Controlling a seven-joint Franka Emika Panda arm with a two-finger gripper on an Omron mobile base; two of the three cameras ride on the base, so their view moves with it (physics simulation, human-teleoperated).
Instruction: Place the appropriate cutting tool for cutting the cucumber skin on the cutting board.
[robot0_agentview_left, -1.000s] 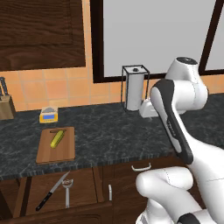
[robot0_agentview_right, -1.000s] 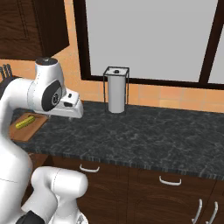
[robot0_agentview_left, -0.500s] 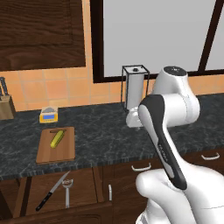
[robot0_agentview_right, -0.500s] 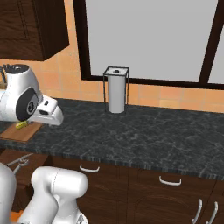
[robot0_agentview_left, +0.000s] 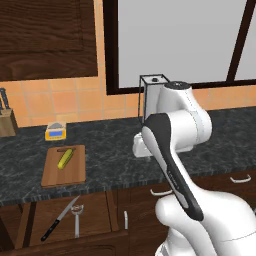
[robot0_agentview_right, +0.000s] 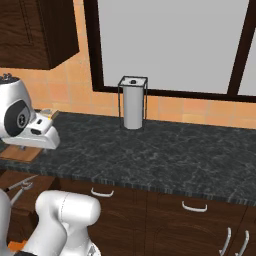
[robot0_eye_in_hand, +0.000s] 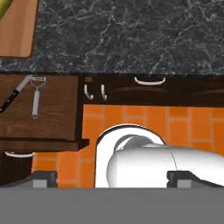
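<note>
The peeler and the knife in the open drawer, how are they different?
The peeler is all silver-grey; the knife has a black handle. The peeler is shorter than the knife. The peeler ends in a forked head, the knife in a straight pointed blade. The peeler lies straight along the drawer; the knife lies slanted. Both rest flat, side by side, below the cutting board.

From behind the arm on its left, we look forward and down over the dark counter (robot0_agentview_left: 110, 150), taking in the cutting board (robot0_agentview_left: 64, 165) at the left, the open drawer (robot0_agentview_left: 70, 220) below it and the window (robot0_agentview_left: 175, 40) on the far wall; from behind on the right, we face the same counter (robot0_agentview_right: 165, 150) and window (robot0_agentview_right: 165, 45), sharing the wire-framed holder (robot0_agentview_right: 133, 102) (robot0_agentview_left: 152, 97); the hand view looks straight down from well above, catching the board's corner (robot0_eye_in_hand: 17, 30), the drawer (robot0_eye_in_hand: 48, 109) and the floor (robot0_eye_in_hand: 144, 118).
</note>
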